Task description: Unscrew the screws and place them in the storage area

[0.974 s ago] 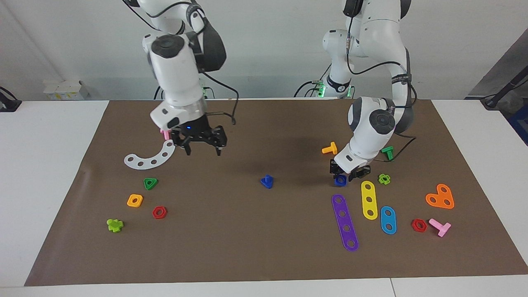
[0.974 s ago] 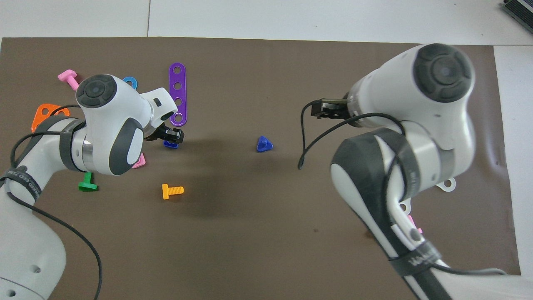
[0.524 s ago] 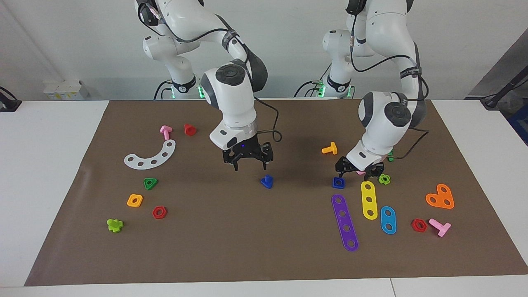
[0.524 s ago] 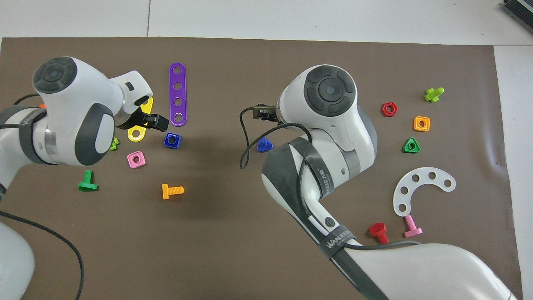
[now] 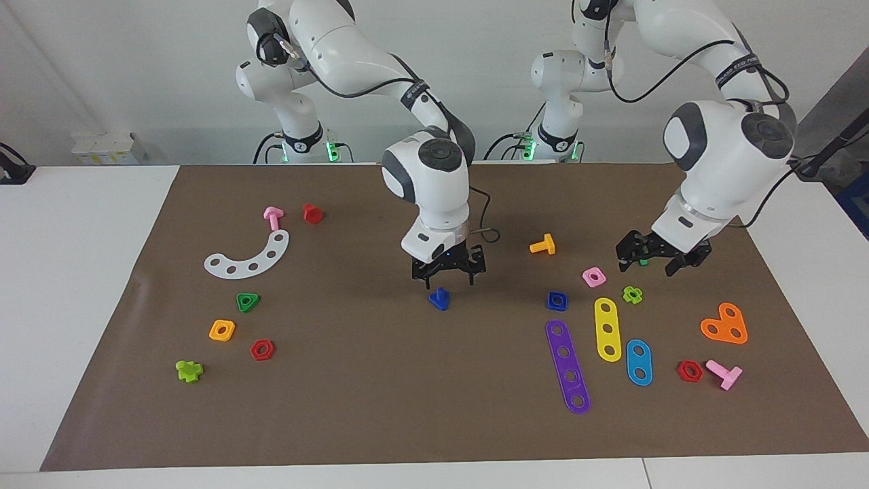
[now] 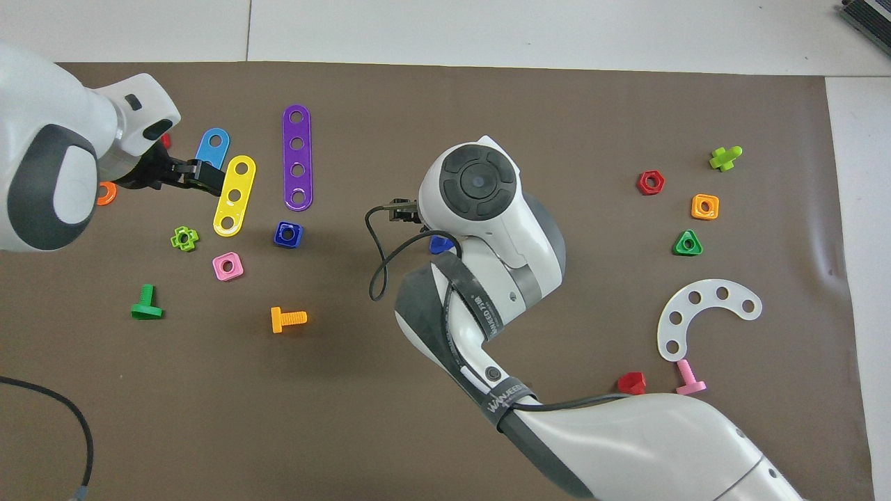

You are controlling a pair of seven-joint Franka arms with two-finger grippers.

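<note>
Here we are looking at a white bench carrying a brown paper mat (image 5: 380,421) that runs nearly edge to edge, against a pale wall. The right gripper (image 5: 448,268) is hanging with fingers spread just above the dark-blue bolt (image 5: 440,299) at mid-mat. The dark-blue nut (image 5: 557,300) is lying toward the left arm's end beside the pink nut (image 5: 593,276), while the left gripper (image 5: 662,255) is hovering open and empty above that end's scattered pieces.
</note>
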